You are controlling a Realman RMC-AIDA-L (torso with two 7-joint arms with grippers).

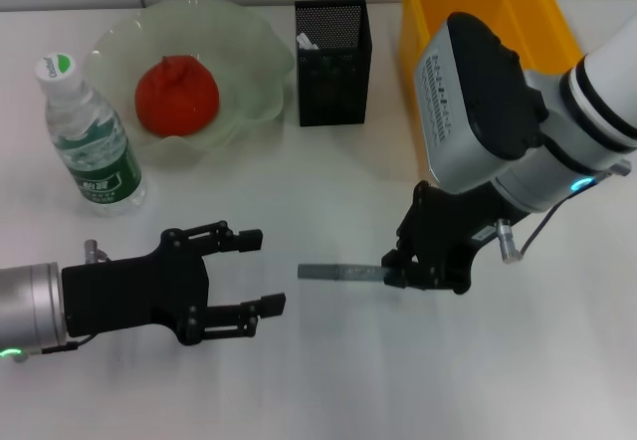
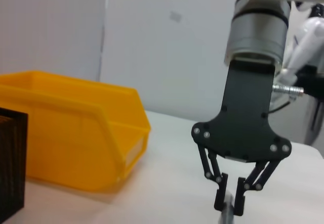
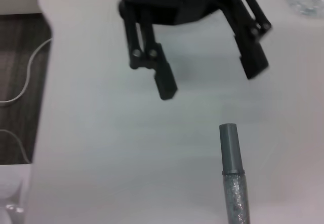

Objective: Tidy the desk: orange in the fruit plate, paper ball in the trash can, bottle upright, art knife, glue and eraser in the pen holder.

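Fingers: right gripper clamps grey glue stick | left gripper spread wide, facing it, apart

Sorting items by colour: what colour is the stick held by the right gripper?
Grey, with a glittery lower section; the stick shows best in the right wrist view.

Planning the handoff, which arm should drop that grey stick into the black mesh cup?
Right. Its pincer is shut on the grey stick, with the mesh cup ahead. The left pincer is open.

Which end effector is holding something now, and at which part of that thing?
The right end effector grips the grey glue stick at one end; the left end effector is open, holding nothing.
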